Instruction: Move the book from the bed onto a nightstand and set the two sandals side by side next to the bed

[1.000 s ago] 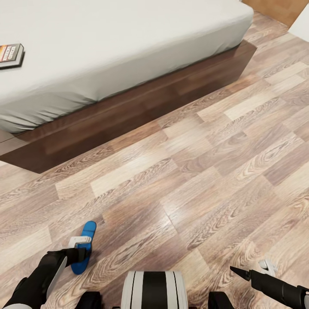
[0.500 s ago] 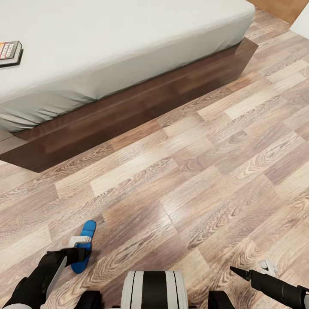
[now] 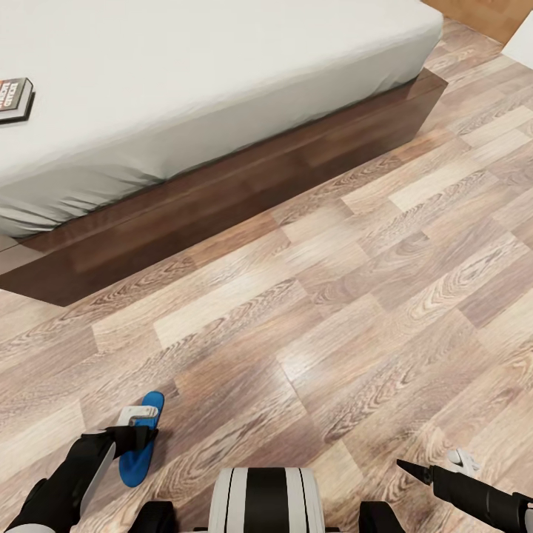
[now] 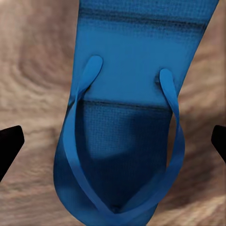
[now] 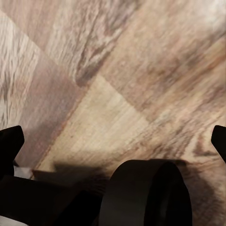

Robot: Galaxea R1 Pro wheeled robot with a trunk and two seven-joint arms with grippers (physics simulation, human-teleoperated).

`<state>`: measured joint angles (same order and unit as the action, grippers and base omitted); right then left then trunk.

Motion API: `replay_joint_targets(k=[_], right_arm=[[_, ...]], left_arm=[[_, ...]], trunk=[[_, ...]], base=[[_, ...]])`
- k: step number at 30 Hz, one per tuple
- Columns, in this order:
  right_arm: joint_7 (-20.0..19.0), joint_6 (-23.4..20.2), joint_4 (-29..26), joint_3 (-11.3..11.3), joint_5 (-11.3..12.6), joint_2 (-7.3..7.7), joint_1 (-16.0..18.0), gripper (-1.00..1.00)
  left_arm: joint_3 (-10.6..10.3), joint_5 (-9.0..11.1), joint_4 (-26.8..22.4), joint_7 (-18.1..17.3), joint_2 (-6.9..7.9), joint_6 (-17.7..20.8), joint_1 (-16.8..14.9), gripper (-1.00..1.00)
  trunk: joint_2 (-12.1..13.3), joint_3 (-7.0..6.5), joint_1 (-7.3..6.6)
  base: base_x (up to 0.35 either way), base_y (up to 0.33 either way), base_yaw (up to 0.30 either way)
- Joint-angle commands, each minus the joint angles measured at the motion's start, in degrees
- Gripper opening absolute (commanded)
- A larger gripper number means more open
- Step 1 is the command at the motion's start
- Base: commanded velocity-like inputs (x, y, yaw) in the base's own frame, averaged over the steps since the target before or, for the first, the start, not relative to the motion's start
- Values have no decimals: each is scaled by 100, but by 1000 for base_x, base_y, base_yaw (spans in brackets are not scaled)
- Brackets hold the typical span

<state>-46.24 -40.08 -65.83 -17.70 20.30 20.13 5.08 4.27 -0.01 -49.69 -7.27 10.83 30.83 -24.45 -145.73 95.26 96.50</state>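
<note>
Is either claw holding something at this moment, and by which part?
Nothing is held. The left claw is open over the sandal; the right claw is open above bare floor.

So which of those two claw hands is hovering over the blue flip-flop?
The left gripper, at the head view's lower left: it hangs open right above the sandal. The right gripper has bare wood floor beneath.

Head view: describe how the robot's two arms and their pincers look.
Both arms are glossy black with rounded segments. The left arm carries a pale grey panel along its side and a white block near the left pincer. The right arm tapers to a pointed black tip, with a small white part beside it.
</note>
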Motion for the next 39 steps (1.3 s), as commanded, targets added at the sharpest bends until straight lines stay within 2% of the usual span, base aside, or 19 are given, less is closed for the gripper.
replay_joint_targets(k=[1,3,8,23,28,39], right_arm=[[-8,-35,0,-6,23,0,2,100],[-8,-35,0,-6,25,0,2,100],[-8,-35,0,-6,23,0,2,100],[-8,-35,0,-6,23,0,2,100],[-8,-35,0,-6,24,0,2,100],[-8,-35,0,-6,24,0,2,100]], left_arm=[[13,0,-7,-29,-2,35,-1,100],[13,1,-6,-29,-2,36,-1,100],[13,1,-6,-29,-2,37,-2,100],[13,1,-6,-29,-2,37,-2,100],[13,-3,-6,-29,-2,38,-3,100],[13,-6,-6,-29,-2,36,-1,100]], trunk=[[-1,3,-1],[-1,3,-1],[-8,114,12],[-8,114,12],[-15,225,25],[-15,225,25]], base=[[2,0,0],[1,0,0],[0,0,0],[0,0,0],[0,0,0],[0,0,0]])
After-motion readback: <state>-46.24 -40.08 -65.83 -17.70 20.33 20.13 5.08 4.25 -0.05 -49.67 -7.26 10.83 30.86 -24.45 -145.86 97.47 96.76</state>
